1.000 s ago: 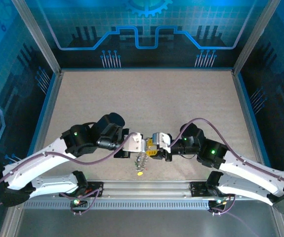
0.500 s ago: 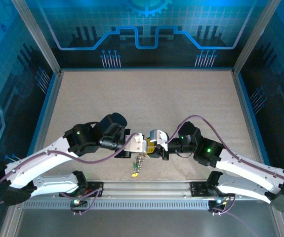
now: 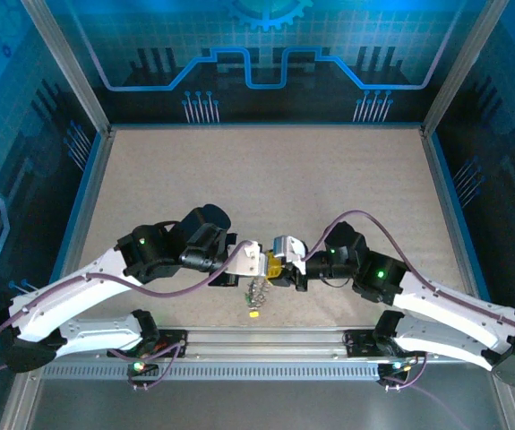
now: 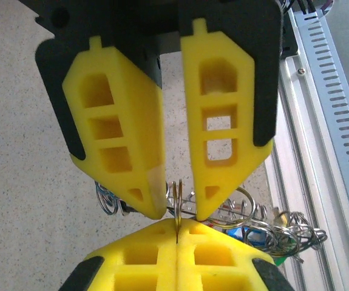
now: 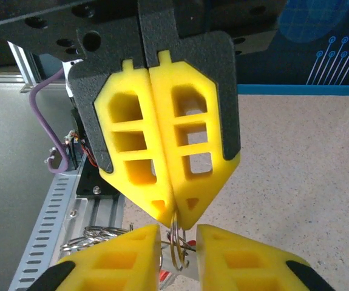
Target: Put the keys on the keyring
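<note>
Now, on the table (image 3: 266, 179) we see no key lying apart from the rest, and both arms meet nose to nose by the near rail (image 3: 266, 339); that reads to us as late in the job rather than early. The left gripper (image 4: 178, 223) has its jaws pressed together on the keyring (image 4: 177, 193), pinching the thin wire edge-on; the right gripper (image 4: 177, 212) faces it with a narrow gap between its fingertips, the ring standing in that gap and, as far as we can tell, touching neither pad. So the keyring is up off the table, held between the two claws, with a tangle of wire loops trailing beside it. The keys (image 3: 257, 291) hang in a bunch just beneath the grippers, a yellow head (image 3: 253, 313) lowest; whether it dangles or rests on the surface we cannot tell. We judge most keys already gathered on the ring; what is left looks like working the last one round the coil, though we cannot make out whether every key is fully threaded.
</note>
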Tool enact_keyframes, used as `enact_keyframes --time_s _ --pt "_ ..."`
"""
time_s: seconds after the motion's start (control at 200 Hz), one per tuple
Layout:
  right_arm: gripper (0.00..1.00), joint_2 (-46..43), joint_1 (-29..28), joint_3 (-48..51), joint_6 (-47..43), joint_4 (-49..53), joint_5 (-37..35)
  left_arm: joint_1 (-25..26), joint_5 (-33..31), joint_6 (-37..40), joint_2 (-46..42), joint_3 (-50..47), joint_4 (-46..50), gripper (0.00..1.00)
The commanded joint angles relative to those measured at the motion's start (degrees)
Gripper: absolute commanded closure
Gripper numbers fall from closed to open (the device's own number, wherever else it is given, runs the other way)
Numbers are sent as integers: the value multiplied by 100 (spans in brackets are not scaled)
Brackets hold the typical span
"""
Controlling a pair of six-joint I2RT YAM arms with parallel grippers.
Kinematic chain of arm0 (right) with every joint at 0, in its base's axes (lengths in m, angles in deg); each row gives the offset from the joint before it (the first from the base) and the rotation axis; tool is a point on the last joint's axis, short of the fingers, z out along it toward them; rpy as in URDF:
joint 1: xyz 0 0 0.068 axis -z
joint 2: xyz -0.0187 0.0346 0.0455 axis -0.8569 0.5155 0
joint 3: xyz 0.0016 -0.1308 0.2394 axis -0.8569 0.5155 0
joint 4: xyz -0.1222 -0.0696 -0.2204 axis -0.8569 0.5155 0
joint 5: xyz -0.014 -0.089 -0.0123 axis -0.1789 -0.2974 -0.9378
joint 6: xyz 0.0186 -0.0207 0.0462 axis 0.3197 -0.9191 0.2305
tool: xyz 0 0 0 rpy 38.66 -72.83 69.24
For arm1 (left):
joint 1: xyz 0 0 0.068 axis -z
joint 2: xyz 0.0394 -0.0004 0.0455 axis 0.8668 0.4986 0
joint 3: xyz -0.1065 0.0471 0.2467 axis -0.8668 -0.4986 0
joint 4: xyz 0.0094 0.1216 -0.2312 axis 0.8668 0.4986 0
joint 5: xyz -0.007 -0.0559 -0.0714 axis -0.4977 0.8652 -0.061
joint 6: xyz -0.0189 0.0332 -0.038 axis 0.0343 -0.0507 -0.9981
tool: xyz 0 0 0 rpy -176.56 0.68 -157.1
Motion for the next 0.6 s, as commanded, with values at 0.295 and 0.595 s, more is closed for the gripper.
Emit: enact_keyframes --time_s 0.295,0.595 --pt "100 -170 29 228 83 -196 -41 31 -58 -261 -151 73 -529 100" --pt "100 -753 144 450 -722 -360 411 -75 -134 -1305 -1385 -1552 -1585 54"
